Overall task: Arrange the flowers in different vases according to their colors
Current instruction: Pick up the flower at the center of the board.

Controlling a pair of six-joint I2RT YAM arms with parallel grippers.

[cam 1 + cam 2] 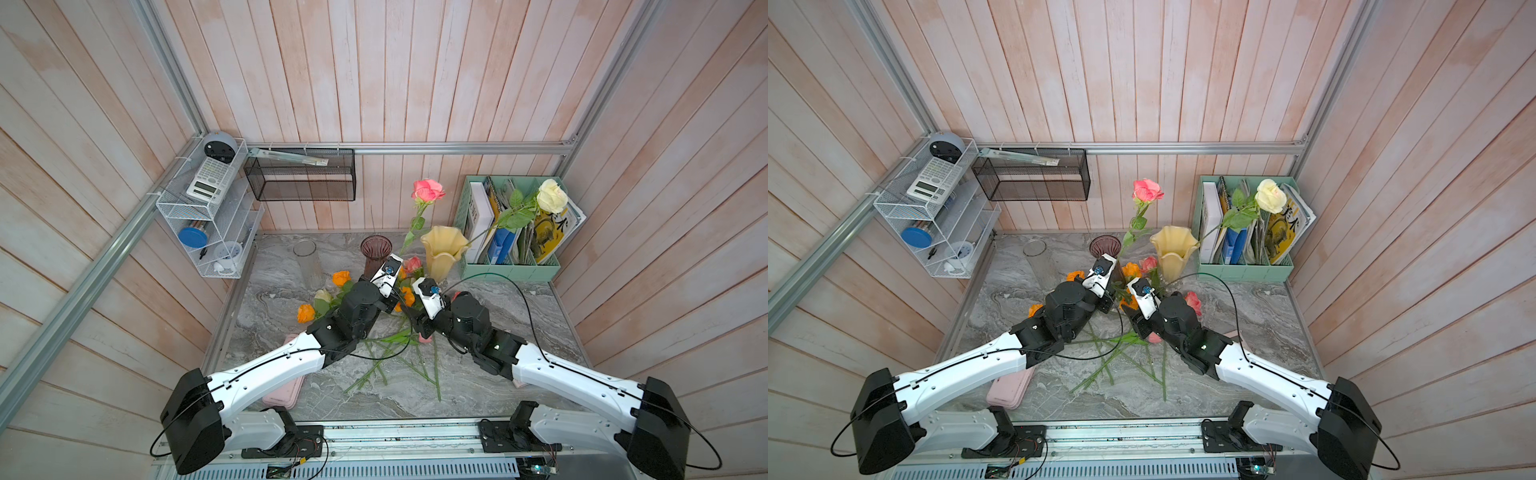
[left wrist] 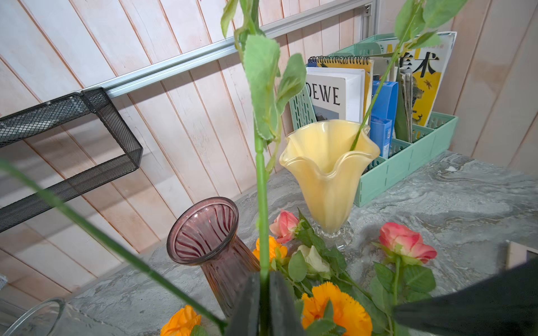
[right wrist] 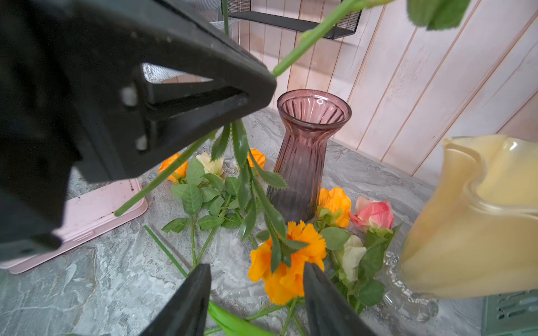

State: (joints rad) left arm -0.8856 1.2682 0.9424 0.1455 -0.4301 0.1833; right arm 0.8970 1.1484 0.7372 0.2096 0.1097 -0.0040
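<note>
Marble table [image 1: 519, 332]: three vases [image 1: 307, 262] [image 1: 376, 249] [image 1: 444, 251]

The purple vase [image 3: 308, 151], just beyond the right gripper [image 3: 257, 266], is made of ribbed, glossy, translucent glass. The yellow vase [image 2: 329, 180] beside it is formed of glossy, milky glass on a clear glass foot. The gripper fingers [image 3: 186, 305] are moulded in matt black plastic. The rose stem [image 2: 263, 186] clamped in the left gripper [image 2: 264, 279] is smooth green plastic. The flowers [image 3: 288, 282] below the right gripper are given cloth-like petals. The table [image 3: 87, 291] is finished as smooth, grey-veined stone.
</note>
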